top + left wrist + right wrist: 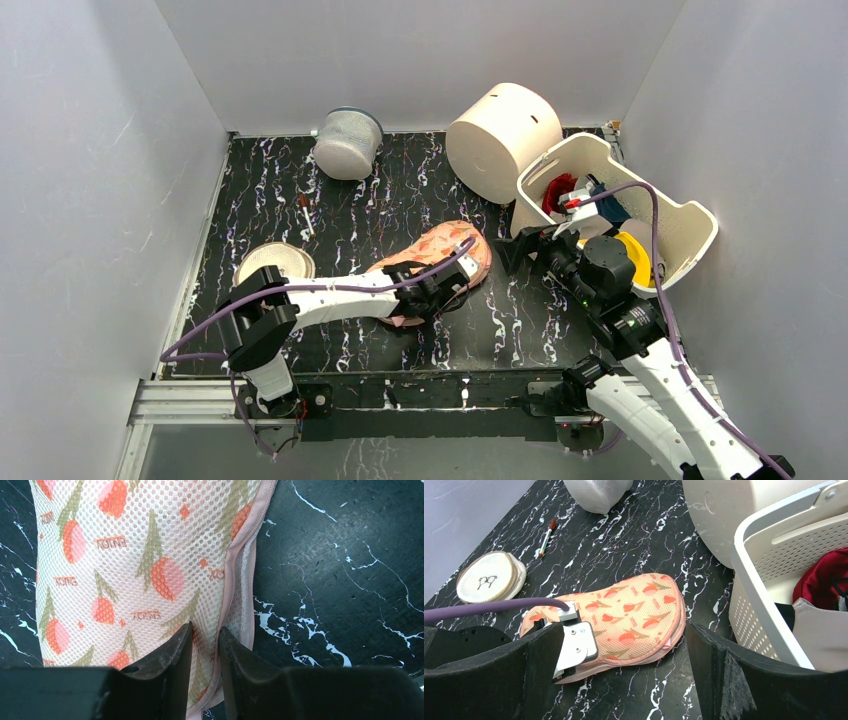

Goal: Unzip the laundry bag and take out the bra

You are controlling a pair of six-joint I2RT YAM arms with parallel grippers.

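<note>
Open black table [505, 325] is seen right of the laundry bag [130, 555]; its pink edge is between the left gripper's closing fingers, while the right gripper [624, 632] is held spread.

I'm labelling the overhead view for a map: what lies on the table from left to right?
In order: beige disc → mesh cylinder → laundry bag → cream drum → white basket. The pen is left out, since it overlaps the disc's span.

Matt mesh cloth on the laundry bag [130, 570]; table [400, 195] under it glossy, marble-look; basket [764, 615] perforated white plastic.
</note>
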